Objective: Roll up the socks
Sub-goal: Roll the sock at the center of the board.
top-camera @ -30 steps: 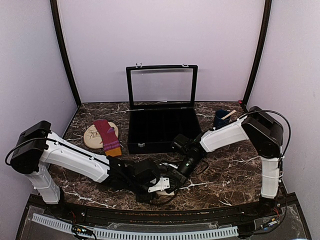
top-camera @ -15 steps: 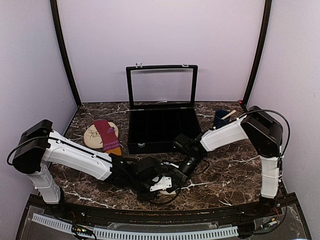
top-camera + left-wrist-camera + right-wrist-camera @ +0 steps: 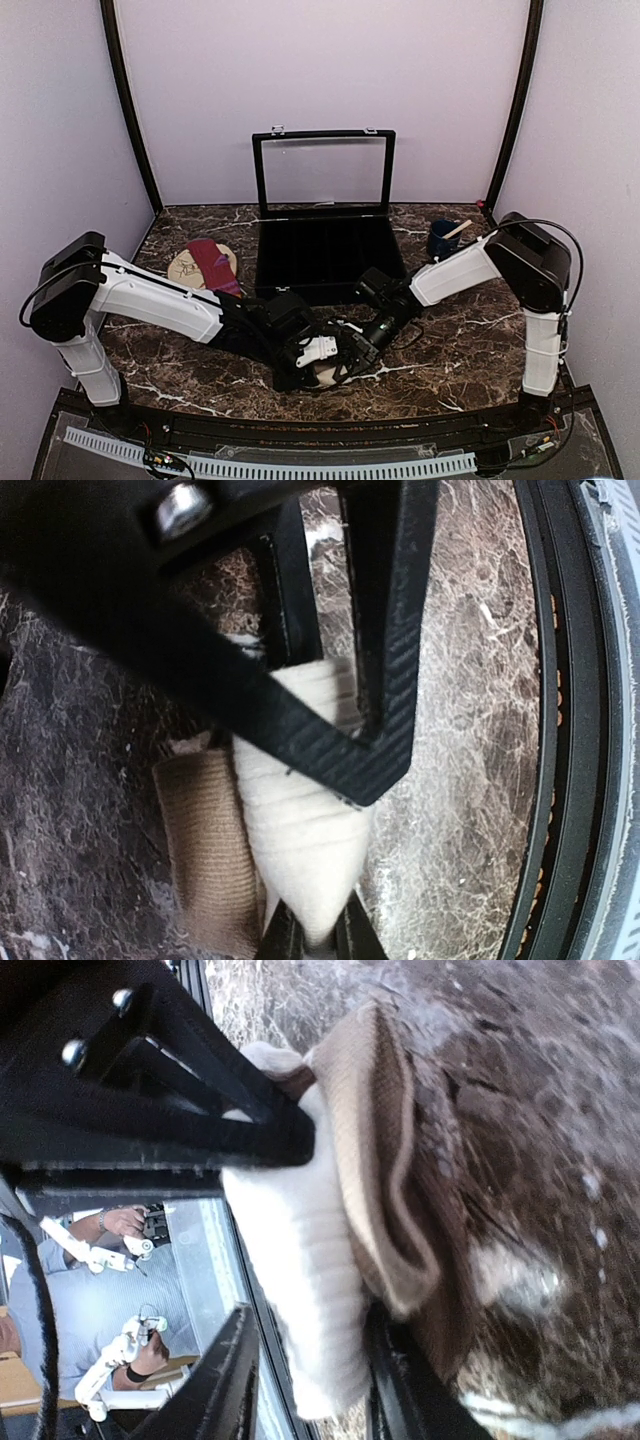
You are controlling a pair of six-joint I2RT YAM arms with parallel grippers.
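The cream-beige sock (image 3: 322,377) lies bunched near the table's front edge, between both grippers. In the left wrist view its white part (image 3: 300,830) tapers to a point pinched by my left gripper (image 3: 316,922), which is shut on it; a tan ribbed part (image 3: 205,850) lies beside. My right gripper (image 3: 310,1325) stands open around the same sock (image 3: 300,1250), with one finger against it and the other finger (image 3: 232,1370) apart. The maroon sock (image 3: 210,260) lies on the tan mat (image 3: 182,272) at the back left, its lower end hidden behind my left arm.
A black display case (image 3: 320,262) stands at the back centre with its glass lid (image 3: 322,170) raised. A dark blue cup (image 3: 441,240) holding a stick sits at the back right. The black front rail (image 3: 560,730) runs close beside the sock.
My left gripper has closed on the cream sock and shifted slightly back. My right gripper's jaws have spread apart from it. The left arm now covers the maroon sock's orange end.
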